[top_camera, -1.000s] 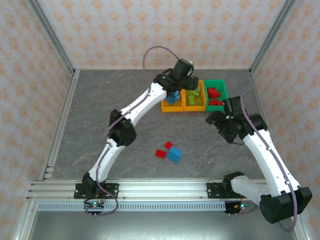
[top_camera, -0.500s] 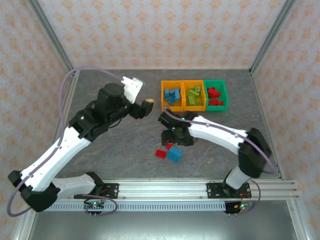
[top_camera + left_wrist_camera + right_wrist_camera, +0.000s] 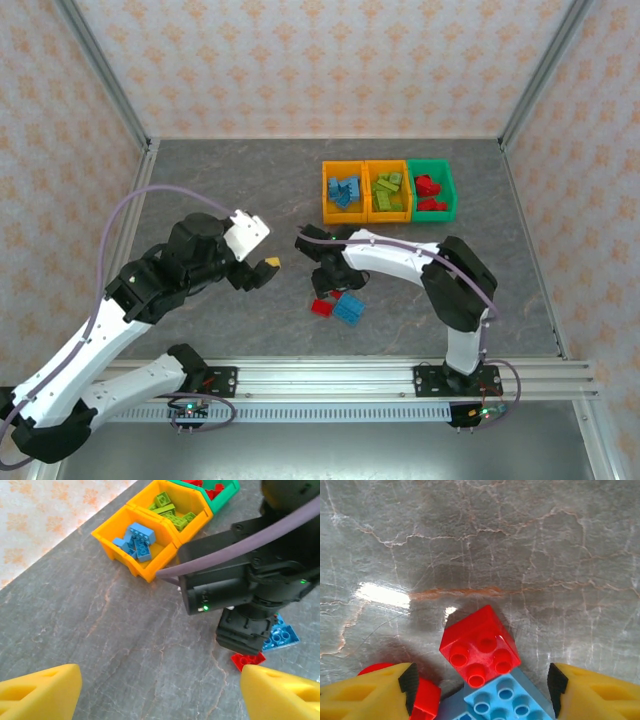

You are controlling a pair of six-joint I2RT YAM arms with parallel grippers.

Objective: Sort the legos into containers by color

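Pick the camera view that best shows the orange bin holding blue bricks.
The left wrist view: the orange bin appears large and close, with the studs on its blue bricks distinct. The top external view shows the same bin whole from above, but small, its bricks a blue cluster.

Grey tabletop (image 3: pixel 220 180) (marbled), floral walls (image 3: pixel 320 60), metal rail (image 3: pixel 330 375)

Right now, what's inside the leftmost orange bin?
Several light blue bricks lie in a loose pile inside, with no other colour visible among them. The pile covers part of the floor of the left orange bin, so anything buried under the bricks cannot be seen.
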